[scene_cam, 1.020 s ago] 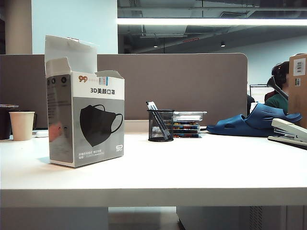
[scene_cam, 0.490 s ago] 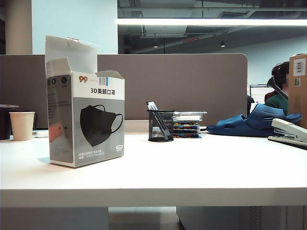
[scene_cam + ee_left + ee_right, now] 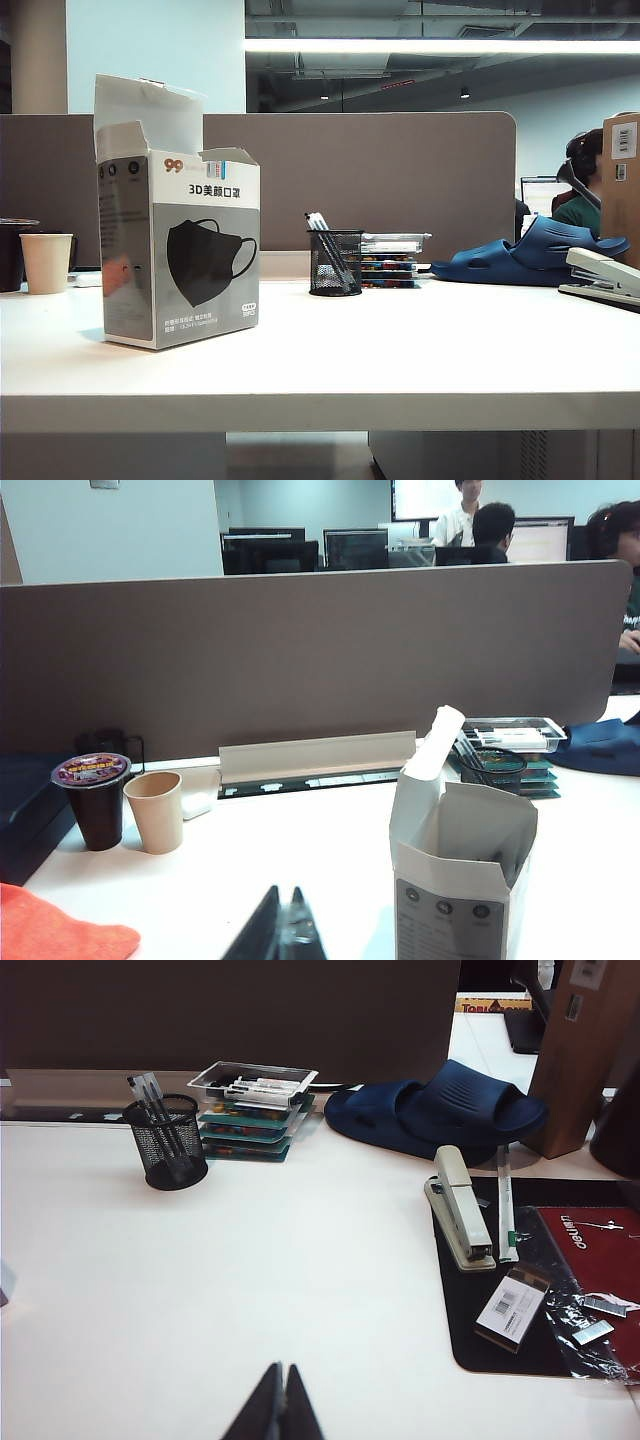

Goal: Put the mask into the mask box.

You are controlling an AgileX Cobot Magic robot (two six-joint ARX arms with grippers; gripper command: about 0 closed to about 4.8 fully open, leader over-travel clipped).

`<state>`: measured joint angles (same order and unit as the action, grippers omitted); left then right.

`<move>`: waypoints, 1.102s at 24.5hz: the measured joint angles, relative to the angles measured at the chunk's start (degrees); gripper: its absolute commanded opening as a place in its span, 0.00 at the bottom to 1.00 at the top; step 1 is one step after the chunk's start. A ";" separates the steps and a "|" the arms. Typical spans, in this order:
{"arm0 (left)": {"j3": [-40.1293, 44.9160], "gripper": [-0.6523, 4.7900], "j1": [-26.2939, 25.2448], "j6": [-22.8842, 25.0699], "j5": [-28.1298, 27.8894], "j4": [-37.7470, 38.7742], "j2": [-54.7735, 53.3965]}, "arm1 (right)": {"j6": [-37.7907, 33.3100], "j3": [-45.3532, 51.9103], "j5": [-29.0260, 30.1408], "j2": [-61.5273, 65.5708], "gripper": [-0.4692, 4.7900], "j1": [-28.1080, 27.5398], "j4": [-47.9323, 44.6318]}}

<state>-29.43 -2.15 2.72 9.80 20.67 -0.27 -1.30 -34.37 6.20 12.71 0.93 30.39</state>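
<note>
Both pincers, left pincer [image 3: 285, 935] near the open-flapped mask box [image 3: 180, 250] and right pincer [image 3: 280, 1405] over bare surface [image 3: 250, 1260], closed and empty (mask presumably the orange-red soft item at left, not yet boxed).

A black mesh pen cup [image 3: 166, 1142] stands on the white counter [image 3: 260, 1280], well beyond the right tool, just beside a stack of trays [image 3: 250, 1110]. A blue slipper [image 3: 440, 1110] lies farther off. Nearer that tool, a stapler [image 3: 460, 1210] rests on a black mat [image 3: 520, 1320]. Ahead of the left tool, a paper cup [image 3: 155, 810] stands just beside a dark sealed cup [image 3: 92, 798].
</note>
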 measured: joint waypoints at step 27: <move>26.93 0.11 0.02 -4.96 -2.14 -26.25 0.15 | -2.08 30.47 0.42 -12.44 0.07 0.11 -24.94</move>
<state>-2.50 -2.13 -2.24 7.66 -5.58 -0.12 -3.38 -3.90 6.61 0.27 1.04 5.45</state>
